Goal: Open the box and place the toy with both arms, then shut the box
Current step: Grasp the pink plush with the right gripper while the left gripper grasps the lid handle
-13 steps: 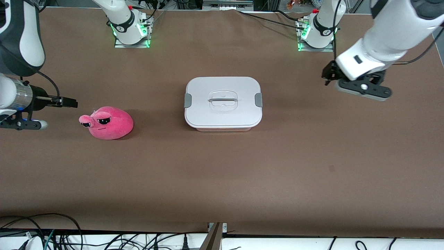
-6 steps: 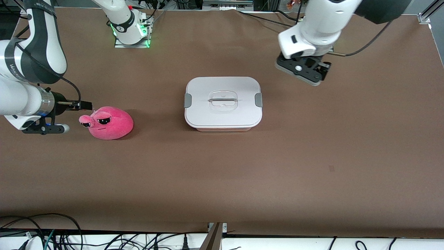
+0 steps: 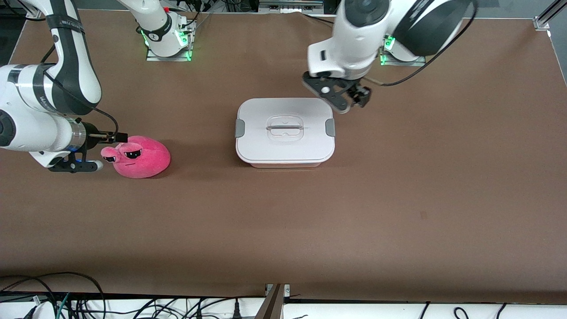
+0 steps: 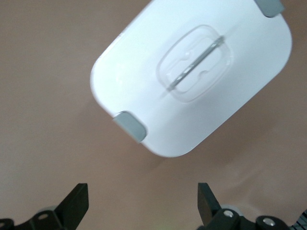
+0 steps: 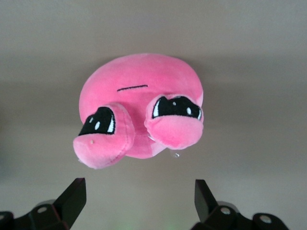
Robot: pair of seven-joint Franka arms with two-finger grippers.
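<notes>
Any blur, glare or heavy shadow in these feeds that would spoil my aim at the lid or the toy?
Front view: even light, soft shadows beside the box and toy, no glare. Left wrist view: the lid is slightly soft and washed out, yet clips and handle read clearly. Right wrist view: toy sharp; the right gripper fingertips are crisp too.

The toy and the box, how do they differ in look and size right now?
The toy is a small hot-pink plush blob; the box is a larger hard tub with a white lid.
The toy has black half-lidded eyes; the box has grey side clips and a clear recessed handle.
The box lies nearer the table's middle.
Both rest untouched on the table.
</notes>
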